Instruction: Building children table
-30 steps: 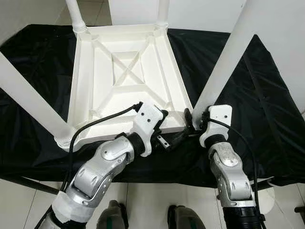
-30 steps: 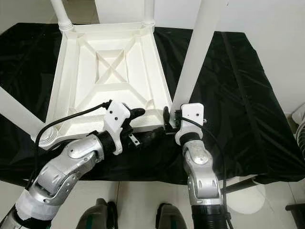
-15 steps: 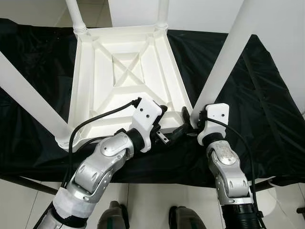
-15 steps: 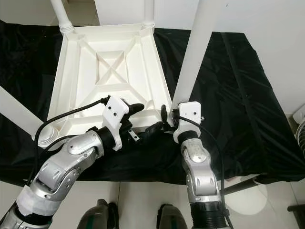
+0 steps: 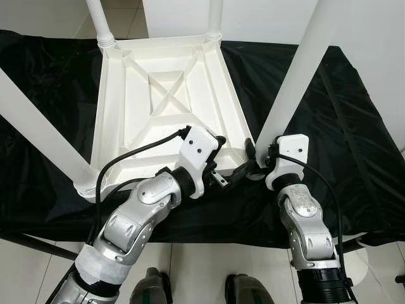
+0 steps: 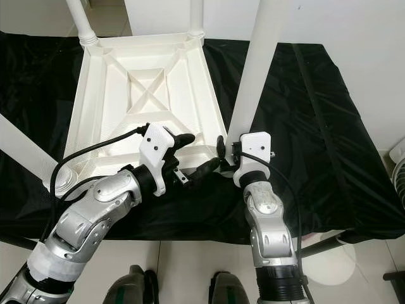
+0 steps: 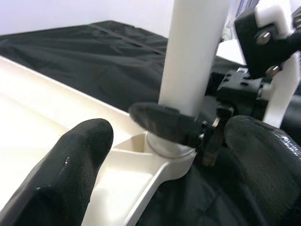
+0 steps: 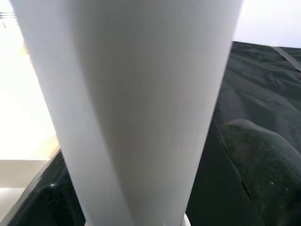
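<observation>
Four white legs stand up from the overturned children's table (image 5: 166,107), which lies underside up on the black cloth (image 5: 354,158) covering the work surface; you can see its ribbed frame with the crossed braces facing the camera. At the corner nearest you on the robot's right, the near right leg (image 5: 297,76) rises tilted from its socket; the near left leg (image 5: 38,136) slants off at the opposite corner, and the two far legs (image 5: 100,22) sit at the back corners.

Your right gripper (image 5: 253,159) is at the base of the near right leg, its fingers (image 8: 256,155) spread on either side of the tube; whether they press it you cannot tell. Your left gripper (image 7: 155,155) has its fingers apart, one finger (image 7: 70,174) over the table's rim and the other outside it, just beside that same corner socket (image 7: 164,150); it grips nothing.
</observation>
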